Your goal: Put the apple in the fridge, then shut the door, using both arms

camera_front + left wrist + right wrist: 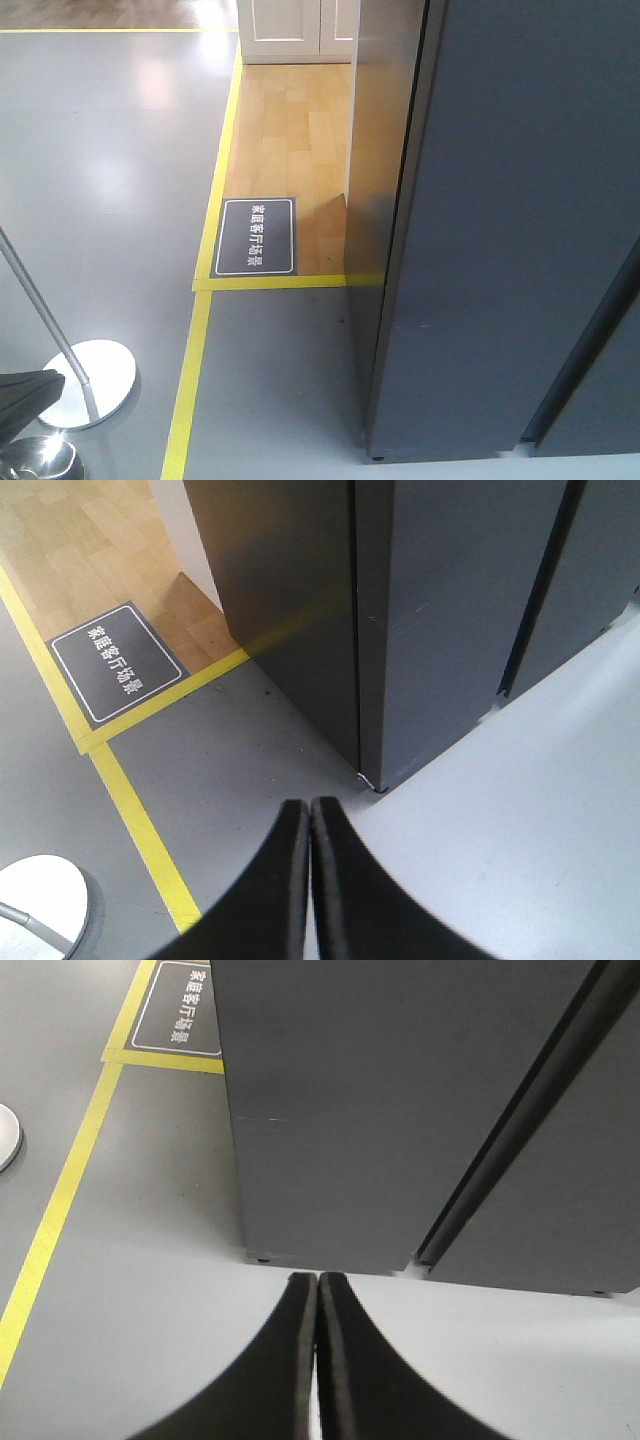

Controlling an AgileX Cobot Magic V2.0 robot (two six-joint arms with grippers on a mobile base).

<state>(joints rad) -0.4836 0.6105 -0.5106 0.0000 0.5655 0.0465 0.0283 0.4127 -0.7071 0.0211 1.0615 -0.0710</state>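
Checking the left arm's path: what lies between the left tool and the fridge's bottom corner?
Only bare grey floor between the shut left tool and the fridge, per the left wrist view.

Front view high, angled down; both wrist views low, sharing fridge [520, 250] base.

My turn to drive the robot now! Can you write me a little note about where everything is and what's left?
Left claw: shut, empty, hanging over the grey floor.
Right claw: shut, empty too.
The tall dark grey fridge stands right in front, and its dark grey door looks closed.
No apple shows in any view, so whether it is inside cannot be told.
Left to do: find the apple; if it is not inside, open the door, put it in, close up.
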